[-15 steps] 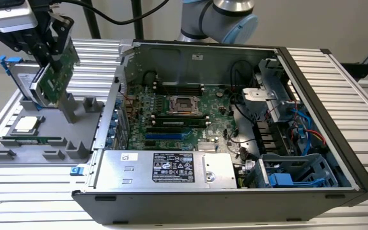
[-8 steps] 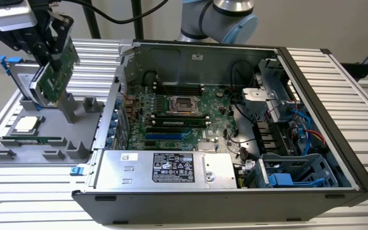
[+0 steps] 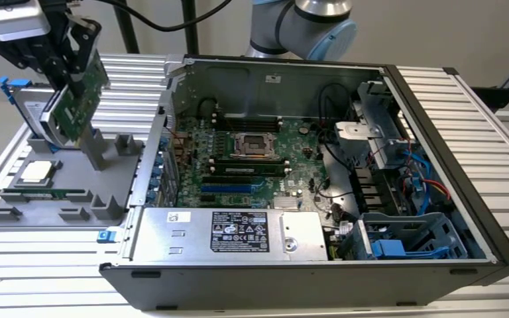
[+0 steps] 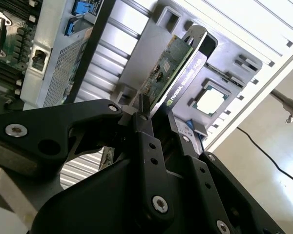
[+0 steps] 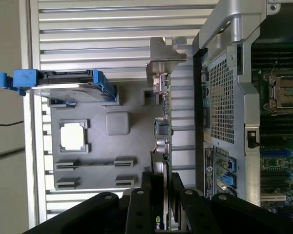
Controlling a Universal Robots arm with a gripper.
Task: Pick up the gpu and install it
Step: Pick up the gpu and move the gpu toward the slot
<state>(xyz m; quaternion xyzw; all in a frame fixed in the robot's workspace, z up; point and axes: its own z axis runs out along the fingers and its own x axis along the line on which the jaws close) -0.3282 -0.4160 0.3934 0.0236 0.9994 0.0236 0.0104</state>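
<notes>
The gpu (image 3: pixel 76 109) is a green card with a black cooler face. It hangs tilted over the grey parts tray (image 3: pixel 60 213) at the exterior view's left, its lower edge close to the tray's upright stand (image 3: pixel 97 151). My gripper (image 3: pixel 71 81) is shut on the card's upper edge. In the second wrist view the black fingers (image 4: pixel 145 127) clamp the gpu (image 4: pixel 172 66) from both sides. The first wrist view shows the gpu (image 5: pixel 162 127) edge-on, its silver bracket (image 5: pixel 165 54) at the far end, with the gripper (image 5: pixel 162 181) shut on it.
The open computer case (image 3: pixel 236 285) lies at the exterior view's right of the tray, motherboard (image 3: pixel 254 159) exposed and power supply (image 3: pixel 228 232) at its front. On the tray sit a blue-framed hard drive (image 3: pixel 23 106), a processor (image 3: pixel 38 171) and a memory stick (image 3: pixel 42 194).
</notes>
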